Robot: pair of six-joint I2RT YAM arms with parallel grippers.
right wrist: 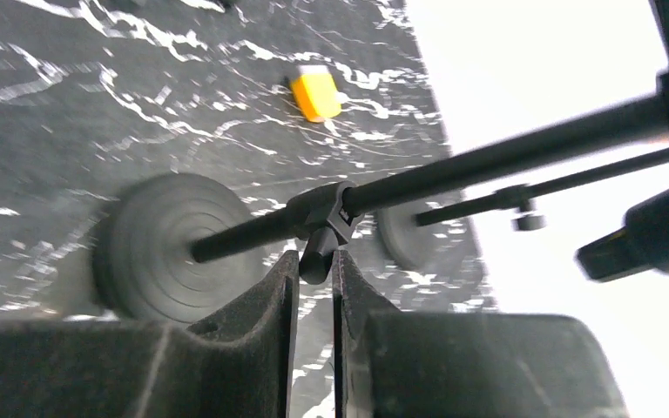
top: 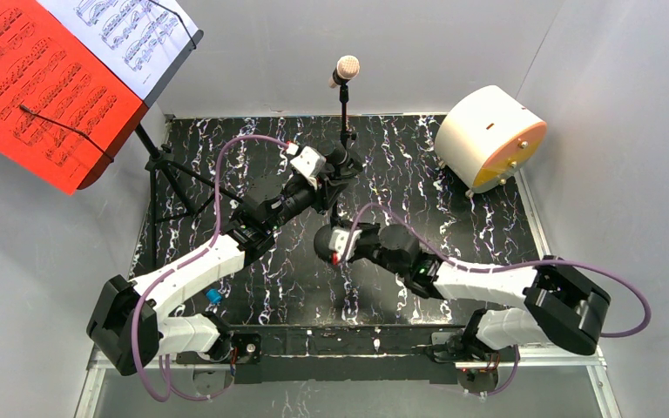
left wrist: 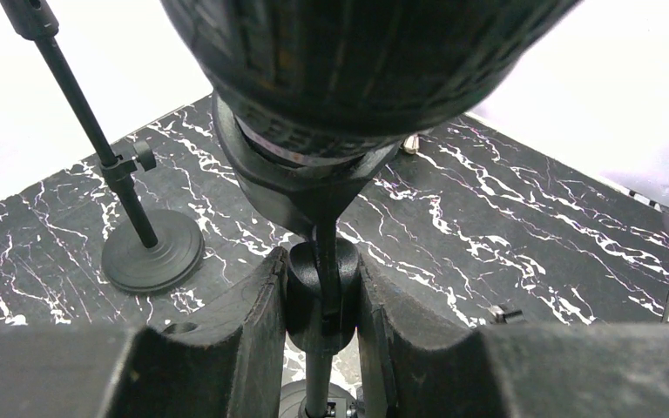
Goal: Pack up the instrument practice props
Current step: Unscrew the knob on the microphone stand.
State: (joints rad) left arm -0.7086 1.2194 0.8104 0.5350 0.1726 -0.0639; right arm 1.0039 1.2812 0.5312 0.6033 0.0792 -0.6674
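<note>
Left gripper (left wrist: 320, 270) clamps the black round-based pole (left wrist: 317, 392) at lower centre, under the black mesh-headed microphone (left wrist: 357, 52); only the right wrist view shows the right gripper (right wrist: 314, 261) pinching its collar knob

Marbled table (top: 418, 165): pole bases (left wrist: 152, 252), tripod rack (top: 152, 158), cylinder (top: 488, 131).

Microphone pole (top: 344, 104) (upright) blocks rear.
</note>
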